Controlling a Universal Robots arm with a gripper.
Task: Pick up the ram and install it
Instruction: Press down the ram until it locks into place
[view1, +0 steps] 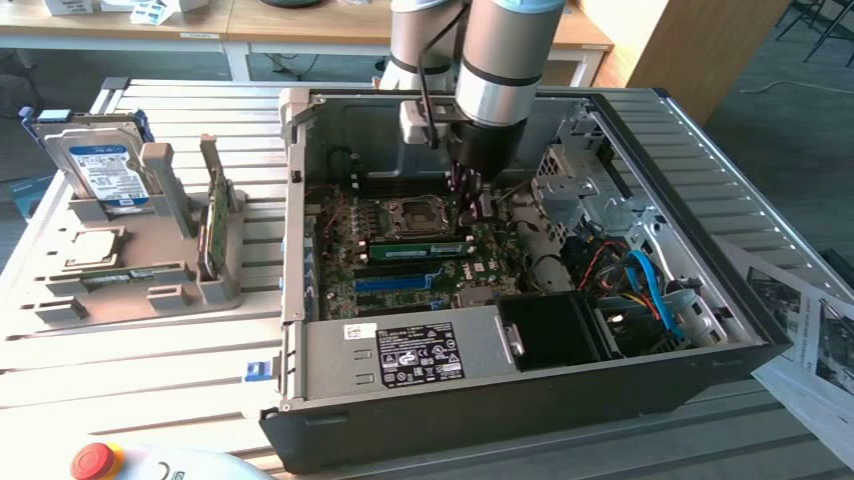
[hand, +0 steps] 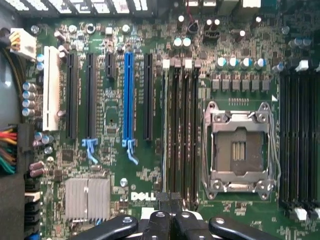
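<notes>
The ram (view1: 416, 249) is a long green stick standing on edge in a memory slot beside the CPU socket (view1: 411, 215) on the motherboard. In the wrist view the ram (hand: 164, 130) shows as a thin pale edge along the slot next to the blue slot's side of the bank. My gripper (view1: 470, 212) hangs inside the open computer case, just above the ram's far end. In the wrist view my gripper (hand: 170, 202) is shut, fingers pressed together with nothing visible between them, over the end of the memory slots.
The case wall (view1: 300, 200) surrounds the arm. A grey power supply (view1: 400, 352) and a fan (view1: 567, 330) fill the near end. Drive cage (view1: 587, 185) and blue cables (view1: 647, 280) lie on the exterior view's right. A grey holder (view1: 160, 270) outside the case carries a hard drive (view1: 100, 165) and a green card (view1: 214, 225).
</notes>
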